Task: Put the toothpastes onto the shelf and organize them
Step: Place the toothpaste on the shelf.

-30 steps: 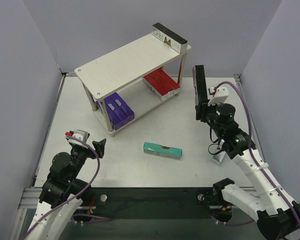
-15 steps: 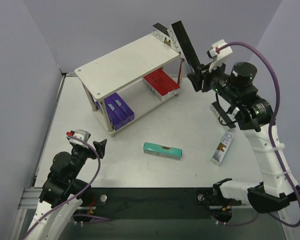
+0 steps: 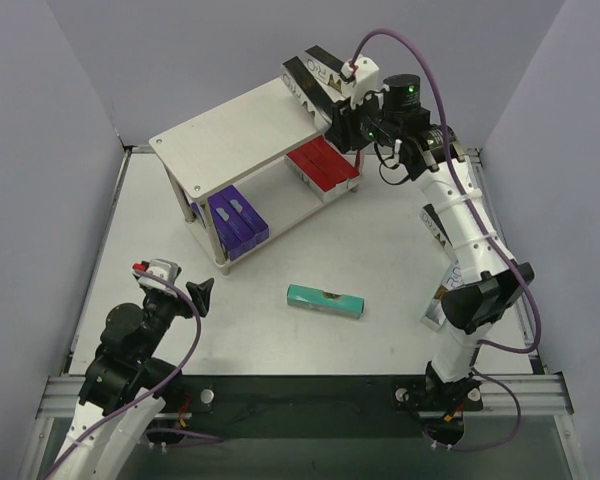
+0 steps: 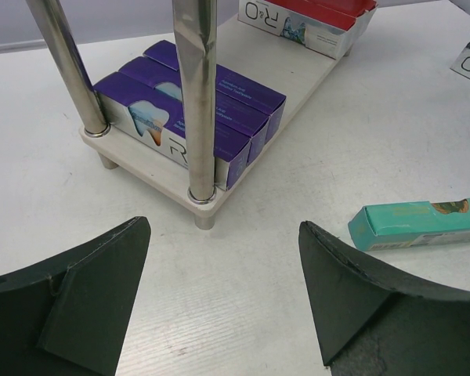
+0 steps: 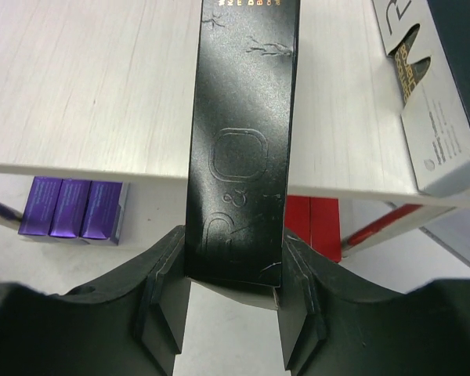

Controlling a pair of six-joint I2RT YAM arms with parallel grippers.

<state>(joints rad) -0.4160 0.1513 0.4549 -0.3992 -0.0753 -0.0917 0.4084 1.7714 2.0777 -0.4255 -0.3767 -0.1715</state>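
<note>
A: What's changed?
B: The right arm has swung up from over the worktop to the shelf. The right gripper is pinched narrow on the black carton, now over the top board beside the other black carton.
A: Meaning?
B: Placement looks nearly done: lower, then release.
A: Carton's look?
B: Long, slim, glossy black, embossed R&O, lightly scuffed.
A: Left?
B: The left gripper is wide open, holding nothing, by the purple cartons. The teal carton is still loose on the worktop.
</note>
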